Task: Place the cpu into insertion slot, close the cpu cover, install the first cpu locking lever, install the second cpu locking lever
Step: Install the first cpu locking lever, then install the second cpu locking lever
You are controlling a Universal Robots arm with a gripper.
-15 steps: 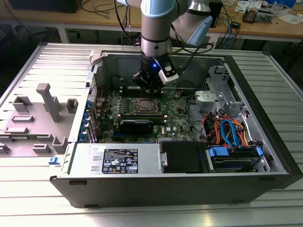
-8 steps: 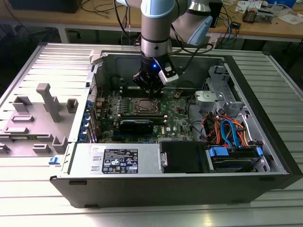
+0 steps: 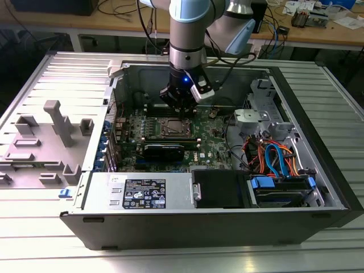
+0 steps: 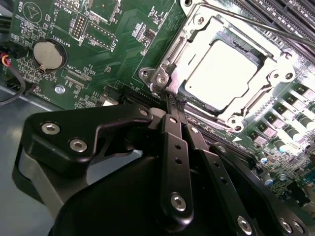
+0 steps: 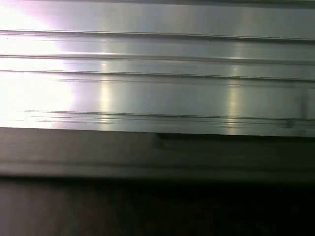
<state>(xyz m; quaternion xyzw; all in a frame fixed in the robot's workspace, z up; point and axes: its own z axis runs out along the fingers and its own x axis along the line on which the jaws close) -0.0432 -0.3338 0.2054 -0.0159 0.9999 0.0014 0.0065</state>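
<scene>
The cpu [image 4: 221, 73], a flat square with a bright metal top, lies in the insertion slot [image 3: 173, 128] on the green board [image 4: 113, 49]. The cpu cover [image 4: 183, 49], a silver frame with a square window, lies down around it. A thin metal lever rod [image 4: 256, 24] runs along the socket's far side; whether it is latched I cannot tell. My gripper [image 4: 176, 103] is shut, its black fingers pressed together, with the tips right at the socket's near corner. In the exterior view the gripper [image 3: 181, 111] hangs straight down just behind the socket inside the open computer case.
A coin battery [image 4: 47, 54] and long black memory slots [image 4: 290, 14] flank the socket. The case holds a power supply [image 3: 142, 193], orange and blue cables [image 3: 273, 156] and drive bays. Grey fixtures [image 3: 57, 122] stand on the ribbed aluminium table [image 5: 157, 73].
</scene>
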